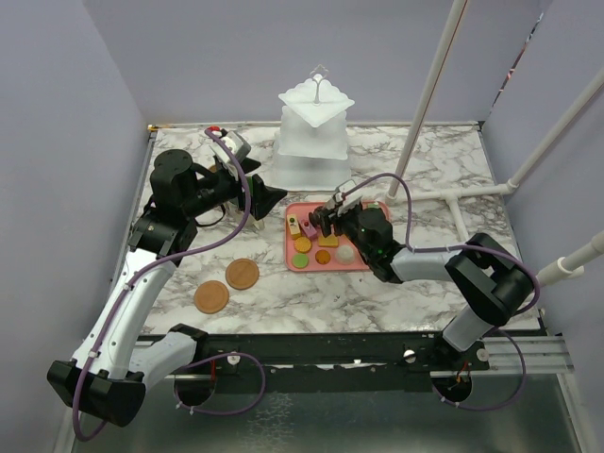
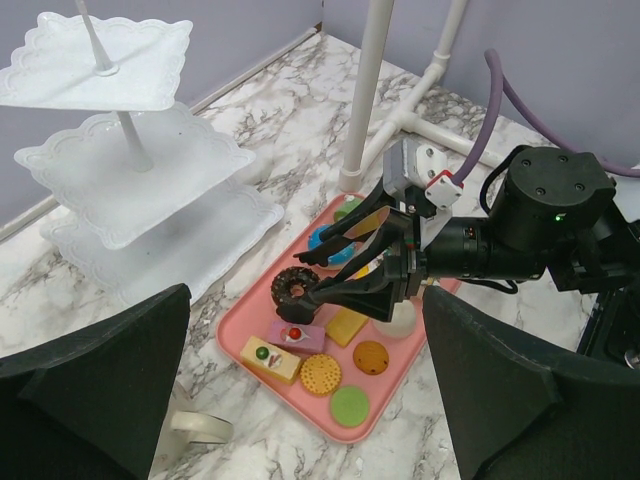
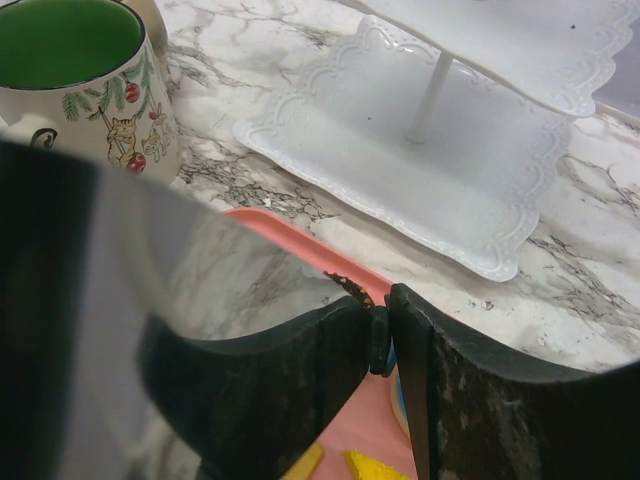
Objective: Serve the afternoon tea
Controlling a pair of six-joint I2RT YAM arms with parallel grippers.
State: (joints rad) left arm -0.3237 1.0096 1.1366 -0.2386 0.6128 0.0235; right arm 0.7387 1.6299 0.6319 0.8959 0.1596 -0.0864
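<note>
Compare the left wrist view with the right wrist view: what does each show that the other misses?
Only the left wrist view shows the right gripper from outside, with its fingers at a chocolate donut, plus the other pastries and the white pole. Only the right wrist view shows the mug with a green inside and a cartoon print. Both show the white tiered stand, the pink tray and the marble table.

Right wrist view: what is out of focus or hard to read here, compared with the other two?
Right wrist: the hand's own fingers fill the foreground as dark blurred shapes, while the green-inside mug and stand are sharp. Left wrist: its fingers blur too, the tray is clear. Top view: evenly lit throughout.
</note>
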